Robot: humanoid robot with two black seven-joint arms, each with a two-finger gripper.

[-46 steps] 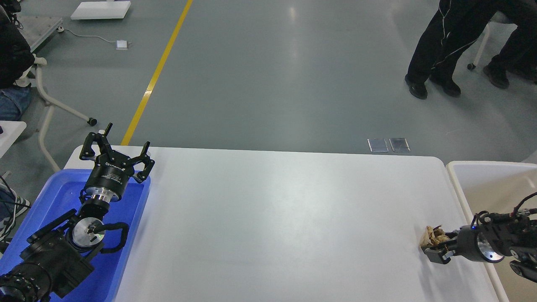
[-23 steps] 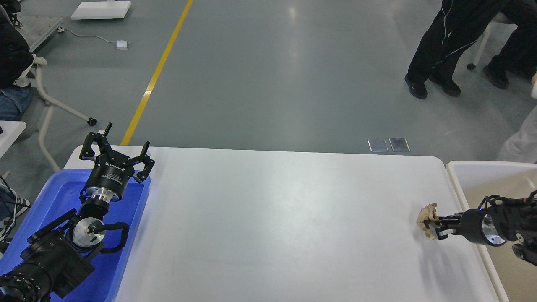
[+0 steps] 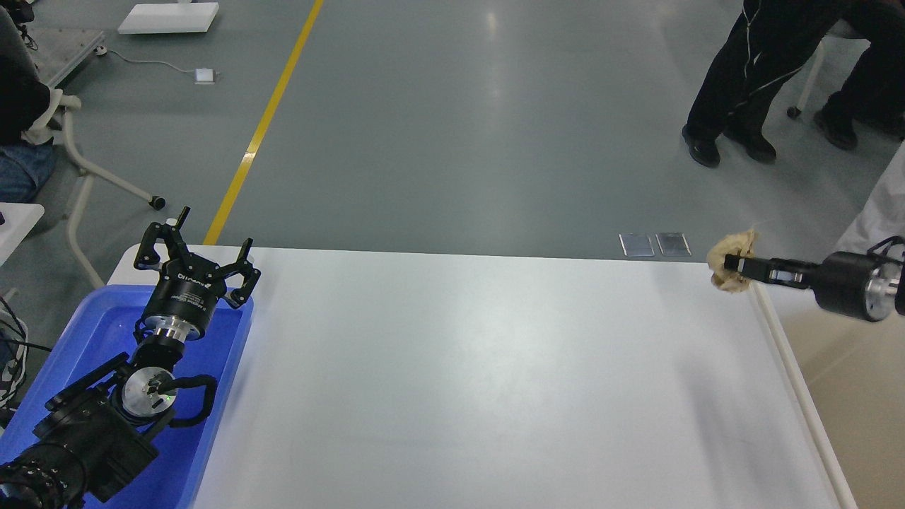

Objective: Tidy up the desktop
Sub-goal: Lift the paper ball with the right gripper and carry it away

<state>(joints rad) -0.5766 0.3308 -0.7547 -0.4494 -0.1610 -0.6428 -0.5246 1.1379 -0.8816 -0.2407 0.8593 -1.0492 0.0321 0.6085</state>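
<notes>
A crumpled tan wad (image 3: 732,260) is grasped in the jaws of the right gripper (image 3: 735,264), raised above the far right corner of the surface (image 3: 466,375). The left gripper (image 3: 194,260) is held with jaws spread over the blue tray (image 3: 212,424) at the surface's left edge.

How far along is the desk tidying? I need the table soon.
The desktop shows nothing left lying on it. The right gripper holds a crumpled paper wad up near the far right corner, beside the off-white bin. Left: drop it in. The left gripper is open over the blue tray.
</notes>
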